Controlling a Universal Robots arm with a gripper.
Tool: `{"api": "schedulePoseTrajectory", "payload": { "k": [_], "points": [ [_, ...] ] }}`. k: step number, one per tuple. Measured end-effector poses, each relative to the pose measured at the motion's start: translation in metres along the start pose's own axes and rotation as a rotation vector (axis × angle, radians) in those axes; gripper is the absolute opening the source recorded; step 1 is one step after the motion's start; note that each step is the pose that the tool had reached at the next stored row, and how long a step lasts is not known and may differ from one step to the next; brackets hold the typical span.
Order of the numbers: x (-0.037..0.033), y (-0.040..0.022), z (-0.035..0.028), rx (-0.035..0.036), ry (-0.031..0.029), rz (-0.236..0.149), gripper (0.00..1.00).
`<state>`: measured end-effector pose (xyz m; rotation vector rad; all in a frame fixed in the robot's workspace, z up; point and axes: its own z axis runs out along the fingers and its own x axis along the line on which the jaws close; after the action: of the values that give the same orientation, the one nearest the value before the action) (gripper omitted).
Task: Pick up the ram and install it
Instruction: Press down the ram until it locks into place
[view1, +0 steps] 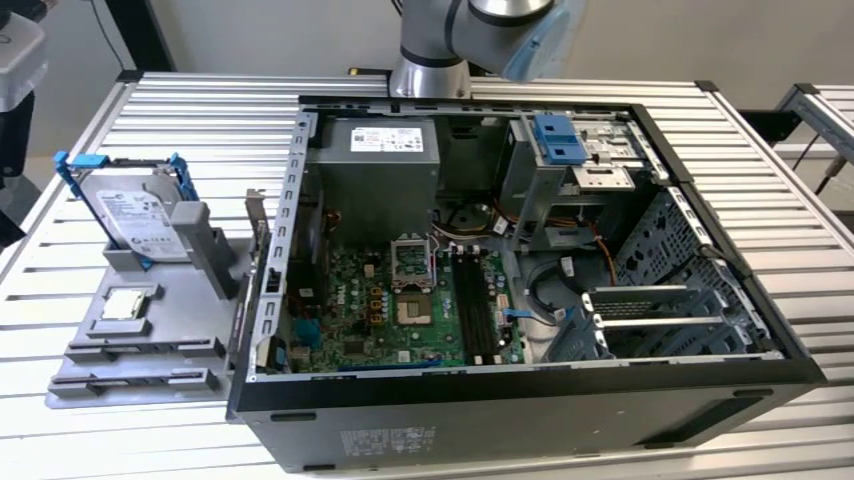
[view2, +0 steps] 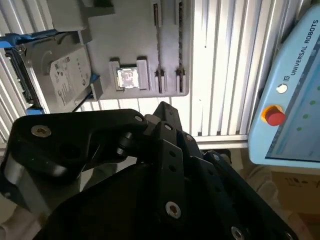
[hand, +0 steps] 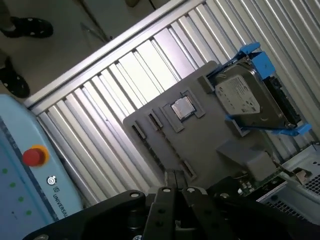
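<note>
I cannot make out the ram as a separate stick. A grey fixture tray (view1: 174, 310) (view2: 125, 30) (hand: 210, 135) lies on the table at the exterior view's left, and whether a stick stands in its two long narrow slots (view2: 169, 47) (hand: 160, 145) I cannot tell. The open computer case (view1: 534, 400) shows its motherboard, with dark memory slots (view1: 470, 300) beside the processor socket. My black gripper (hand: 175, 179) (view2: 162, 107) hangs high above the tray in both wrist views, fingers shut together with nothing between them.
The tray also carries a hard drive (view1: 134, 220) (view2: 65, 75) (hand: 245, 97) in a blue caddy and a small processor chip (view1: 127, 303) (view2: 128, 78) (hand: 181, 108). A light-blue teach pendant (view2: 290, 100) (hand: 30, 170) with a red button sits past the slatted table's edge.
</note>
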<state>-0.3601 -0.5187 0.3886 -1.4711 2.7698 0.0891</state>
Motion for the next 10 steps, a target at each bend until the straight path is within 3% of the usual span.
{"api": "schedulePoseTrajectory", "payload": {
  "k": [10],
  "points": [
    [0.0000, 0.0000, 0.0000, 0.0015, 0.0040, -0.182, 0.00]
  ]
}}
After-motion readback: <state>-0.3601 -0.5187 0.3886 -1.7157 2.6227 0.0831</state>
